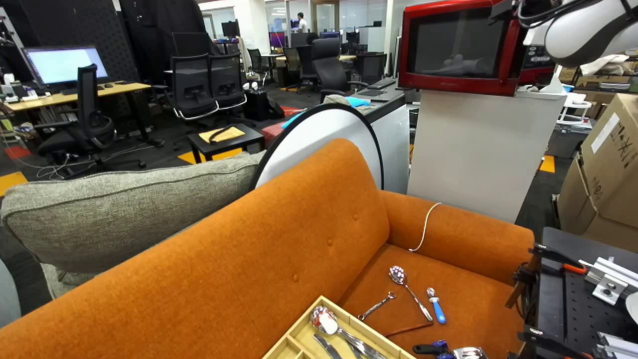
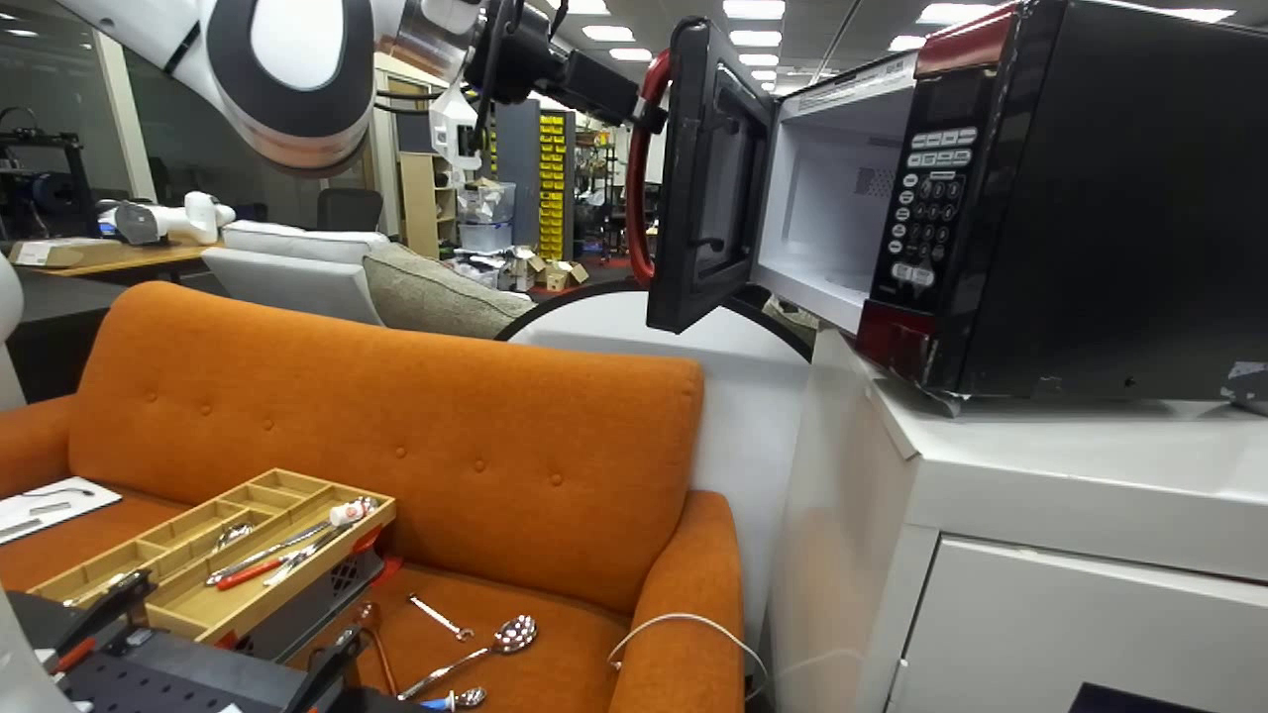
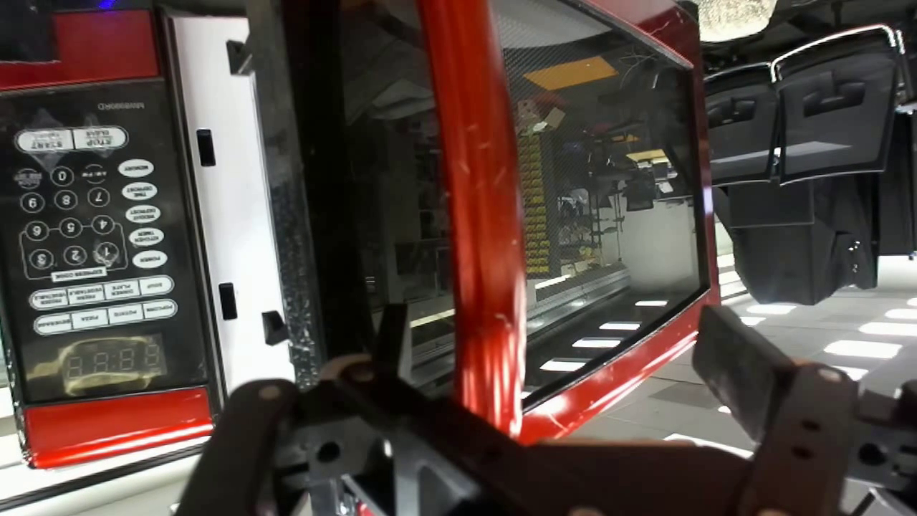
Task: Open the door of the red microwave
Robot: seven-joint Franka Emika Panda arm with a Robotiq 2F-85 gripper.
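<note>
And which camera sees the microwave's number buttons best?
The wrist view: the number buttons are big and close, readable though upside down. They show in an exterior view, right way up but smaller. In an exterior view where the arm hides part of the button panel, I can't read any digits.

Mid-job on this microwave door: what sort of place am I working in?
Probably an open-plan office doubling as a lab. Exterior views show a lit monitor on a desk, black office chairs, and stacked yellow bins that suggest parts storage.
</note>
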